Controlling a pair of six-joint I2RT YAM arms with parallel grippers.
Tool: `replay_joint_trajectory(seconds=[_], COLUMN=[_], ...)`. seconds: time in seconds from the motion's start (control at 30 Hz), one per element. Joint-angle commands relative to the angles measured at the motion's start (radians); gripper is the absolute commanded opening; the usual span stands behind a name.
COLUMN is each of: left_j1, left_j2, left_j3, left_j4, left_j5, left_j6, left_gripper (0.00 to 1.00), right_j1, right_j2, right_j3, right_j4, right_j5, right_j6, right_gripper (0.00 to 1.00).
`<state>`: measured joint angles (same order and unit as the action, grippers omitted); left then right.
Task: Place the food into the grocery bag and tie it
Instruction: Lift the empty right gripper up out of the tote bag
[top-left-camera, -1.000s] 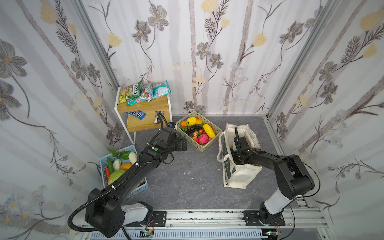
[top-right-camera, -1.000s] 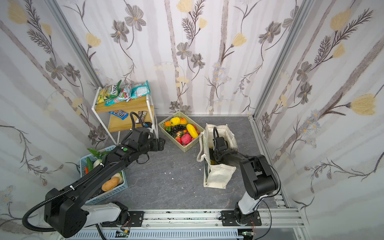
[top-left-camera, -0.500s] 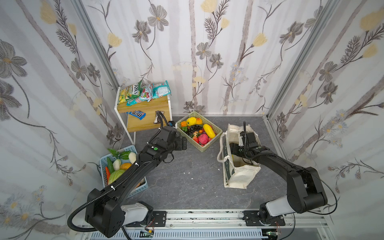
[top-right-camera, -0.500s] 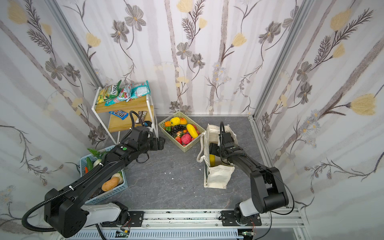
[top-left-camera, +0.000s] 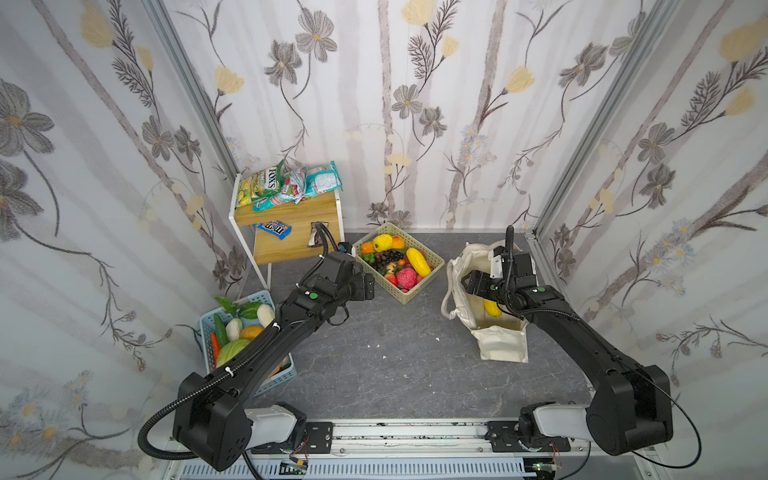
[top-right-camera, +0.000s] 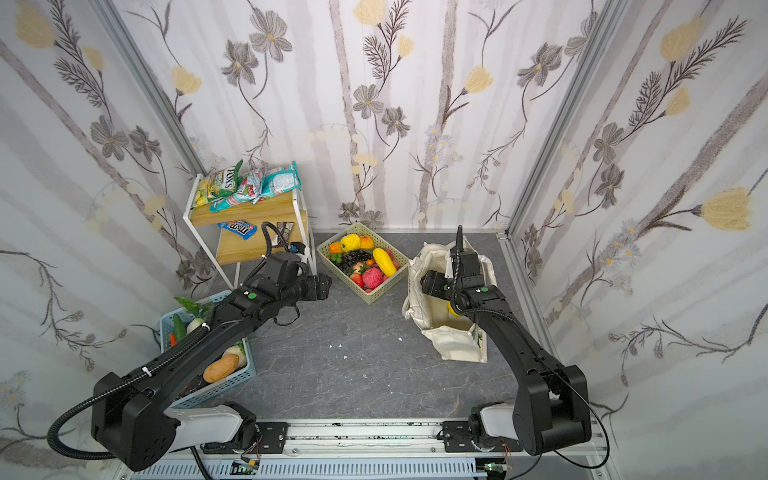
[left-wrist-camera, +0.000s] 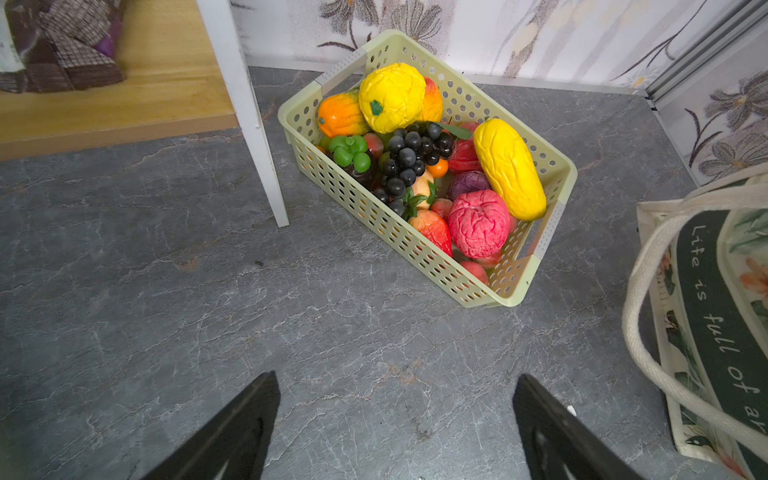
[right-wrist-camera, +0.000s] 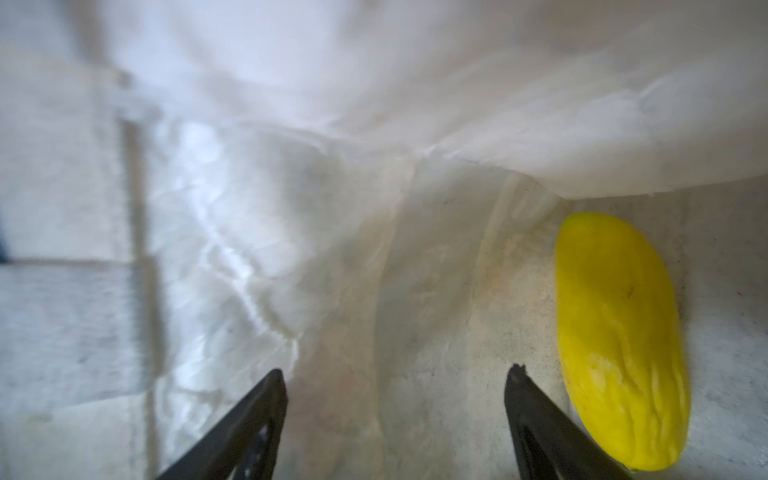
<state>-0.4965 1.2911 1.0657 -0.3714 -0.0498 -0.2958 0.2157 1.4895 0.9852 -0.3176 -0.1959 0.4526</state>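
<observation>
My right claw hangs open and empty inside the boxy cream canvas tote bag, with a yellow mango-shaped toy fruit lying on its bottom just beside one jaw. My left claw is spread wide and empty near the beige lattice plastic basket. The pink knobbly ball there looks light and rigid, so I'd pinch it across its middle.
</observation>
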Motion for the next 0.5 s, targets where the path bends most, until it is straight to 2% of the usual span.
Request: replay_joint_trajectory(seconds=[0.0,0.13,0.23,0.47], left_j1=[-0.001,0.0,-0.001,-0.001], left_j2=[-0.001,-0.007,-0.006,-0.006], left_j3=[0.007,-0.001,-0.004,0.002], left_j4=[0.012,0.013,0.015,0.012], left_j5=[-0.005,-0.009,-0.007,-0.01], left_j6=[-0.014,-0.016,-0.019,-0.02], left_gripper=[0.91,0.91,0.91,0.91], right_j1=[-0.017,-0.035,-0.036,-0.045], right_j2=[0.013,-0.012,-0.036,-0.093], right_j3=[0.005,-0.024,-0.021,0.059], right_j4=[0.014,0.061,0.059,-0.032], right_j5=[-0.079,-0.153,-0.155,-0.053], right_j6=[-0.015,0.009,0.011,-0.023], right_gripper=[0.81,0.81,0.8,0.8])
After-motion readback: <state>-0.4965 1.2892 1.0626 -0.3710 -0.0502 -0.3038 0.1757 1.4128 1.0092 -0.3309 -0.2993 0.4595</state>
